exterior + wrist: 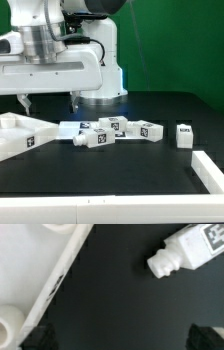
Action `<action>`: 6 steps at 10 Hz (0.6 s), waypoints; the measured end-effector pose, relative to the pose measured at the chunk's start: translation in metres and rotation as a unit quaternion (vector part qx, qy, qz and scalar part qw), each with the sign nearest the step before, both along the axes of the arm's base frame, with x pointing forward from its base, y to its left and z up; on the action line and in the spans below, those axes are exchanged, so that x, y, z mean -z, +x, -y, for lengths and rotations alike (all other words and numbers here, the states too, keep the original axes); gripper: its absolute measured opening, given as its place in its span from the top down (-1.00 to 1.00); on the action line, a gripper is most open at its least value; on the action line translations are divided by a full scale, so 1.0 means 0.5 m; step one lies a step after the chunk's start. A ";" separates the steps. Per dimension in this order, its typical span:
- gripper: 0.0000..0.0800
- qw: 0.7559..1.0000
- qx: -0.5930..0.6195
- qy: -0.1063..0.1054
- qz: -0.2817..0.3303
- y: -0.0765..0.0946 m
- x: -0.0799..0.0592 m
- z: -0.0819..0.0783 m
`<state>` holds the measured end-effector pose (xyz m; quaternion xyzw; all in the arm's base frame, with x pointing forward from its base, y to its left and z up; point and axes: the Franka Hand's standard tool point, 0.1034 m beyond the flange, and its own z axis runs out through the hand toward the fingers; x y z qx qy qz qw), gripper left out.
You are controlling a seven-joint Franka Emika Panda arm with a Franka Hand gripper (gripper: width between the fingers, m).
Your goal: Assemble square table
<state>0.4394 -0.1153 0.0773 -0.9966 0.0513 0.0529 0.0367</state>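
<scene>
The white square slab [20, 135] lies flat on the black table at the exterior view's left. In the wrist view its edge and round corner holes show [40, 274]. Several white tagged legs lie in a cluster beside it [105, 132], and one stands apart [183, 135]. My gripper [48, 102] hangs open and empty above the slab's near edge, clear of the table. In the wrist view the gripper [123, 339] has its dark fingertips [42, 338] wide apart over bare table, between the slab edge and a leg's threaded end [185, 252].
A white bar [60, 212] runs along the table's front edge. Another white bar [210, 168] lies at the exterior view's right. The robot's base [100, 60] stands behind the legs.
</scene>
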 end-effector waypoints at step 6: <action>-0.62 0.951 -0.302 -0.033 0.061 -0.002 0.017 0.116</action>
